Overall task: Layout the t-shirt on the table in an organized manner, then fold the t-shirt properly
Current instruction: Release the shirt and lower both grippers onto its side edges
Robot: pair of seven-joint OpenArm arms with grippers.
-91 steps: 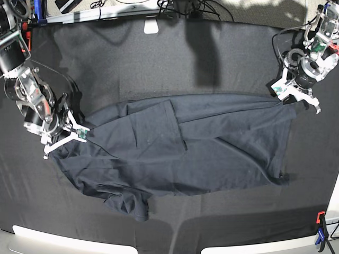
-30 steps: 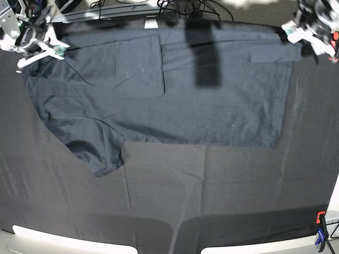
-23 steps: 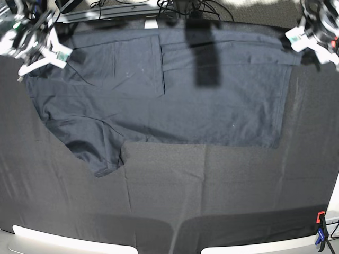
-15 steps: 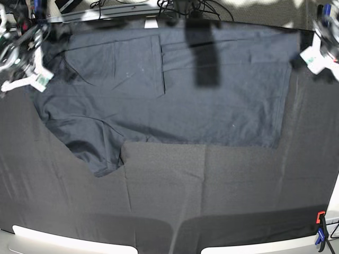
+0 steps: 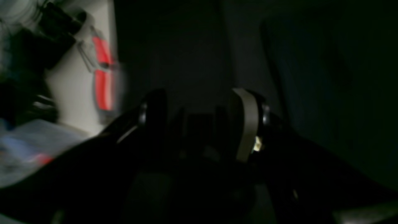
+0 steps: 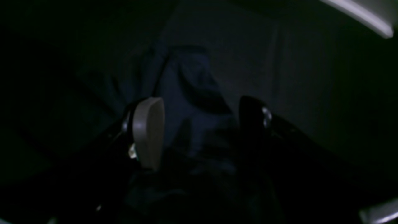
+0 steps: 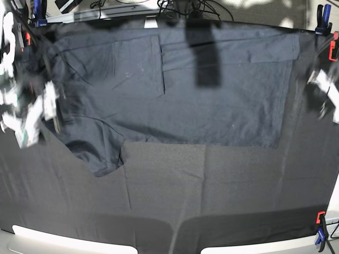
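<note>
Base view: t-shirt (image 7: 175, 90) spread wide across the far half of the worktop (image 7: 212, 201), top edge along the far side, bottom edge a nearly straight line at mid-depth. One folded flap lying on the garment left of centre, edge running near to far. One sleeve bunched and trailing toward the near left, rumpled, not flattened. Right side of the garment fairly square, ending short of the worktop's right edge. Dark vertical shadow band across the upper middle of the fabric.

Right gripper (image 7: 29, 119) blurred at the left edge of the base view, just beside the garment's left border, white parts smeared. Left gripper (image 7: 324, 92) blurred at the right edge, beside the garment's right border and apart from it.

Right wrist view: fingers (image 6: 148, 137) spread apart, nothing between them, wrinkled dark blue fabric lying below in the gap. Left wrist view: fingers (image 5: 247, 124) likewise spread apart and empty, black cloth below, a red clamp (image 5: 102, 81) on a pale worktop edge to the left, all motion-blurred.

Blue and red clamps (image 7: 320, 233) at the near right corner, further clamps at the far corners.
</note>
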